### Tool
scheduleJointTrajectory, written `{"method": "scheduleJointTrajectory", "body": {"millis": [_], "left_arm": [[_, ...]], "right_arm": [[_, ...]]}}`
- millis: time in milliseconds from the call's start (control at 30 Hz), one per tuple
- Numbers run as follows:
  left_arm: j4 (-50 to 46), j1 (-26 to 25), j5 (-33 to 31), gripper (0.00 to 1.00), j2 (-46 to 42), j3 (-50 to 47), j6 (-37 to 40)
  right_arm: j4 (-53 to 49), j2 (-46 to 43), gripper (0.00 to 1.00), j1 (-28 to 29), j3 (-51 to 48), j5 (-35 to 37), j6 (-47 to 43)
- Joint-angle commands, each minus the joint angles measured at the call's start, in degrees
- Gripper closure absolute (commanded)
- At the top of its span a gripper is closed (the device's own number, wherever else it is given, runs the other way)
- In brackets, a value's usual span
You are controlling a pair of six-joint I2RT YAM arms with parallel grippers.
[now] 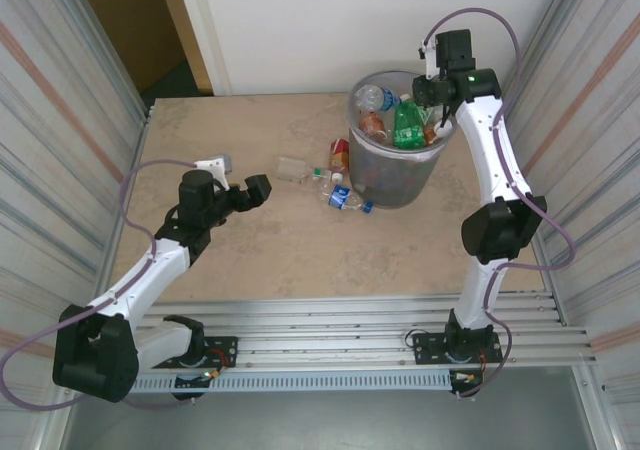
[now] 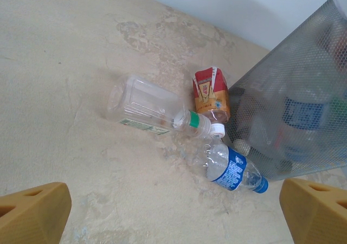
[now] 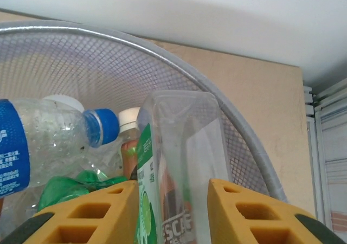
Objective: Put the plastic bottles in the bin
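— Bottles on the table (image 1: 250,260) beside the mesh bin (image 1: 398,185): how many do we count?
— We count three lying just left of it: a clear bottle with a green neck band (image 2: 149,109), a red-and-orange-labelled bottle (image 2: 210,92) right against the mesh, and a blue-labelled bottle with a blue cap (image 2: 230,168) at the bin's foot.
— And inside the bin?
— We see a green bottle (image 1: 408,125) and a blue-capped bottle (image 3: 54,141) piled near the rim.
— Our right gripper (image 3: 173,200)?
— It hangs over the bin's right rim, fingers closed on a clear bottle with a green label (image 3: 179,146), above the pile.
— Our left gripper (image 2: 173,209)?
— Spread wide, holding nothing, left of the bin and apart from those three bottles.
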Motion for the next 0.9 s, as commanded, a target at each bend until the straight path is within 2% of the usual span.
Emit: {"method": "scheduleJointTrajectory", "body": {"millis": [0,200,433,667,867], "left_arm": [[-0.7,-0.1,-0.2,0.01,-1.3,0.4,0.6],[-0.9,-0.2,0.4,0.01,-1.2,1.0,0.8],[-3.1,-0.2,0.6,0.01,0.1,2.9,1.9],[-5.3,-0.1,-0.6,0.01,3.4,5.9,-0.3],[-7.7,-0.7,-2.2,0.01,9.5,10.1,-5.9]], "right_arm": [[0.7,-0.2,0.64,-0.3,-1.2,0.9,1.6],[1.1,-0.9,0.62,0.0,-2.1,0.7,1.9],[1.8,-4.0,0.49,1.5,-1.4,1.2,1.7],[-0.4,-7.2,0.34,3.9,1.7,4.9,2.3],[-1.2,-12.2,0.13,5.9,-0.1,7.5,5.0]]}}
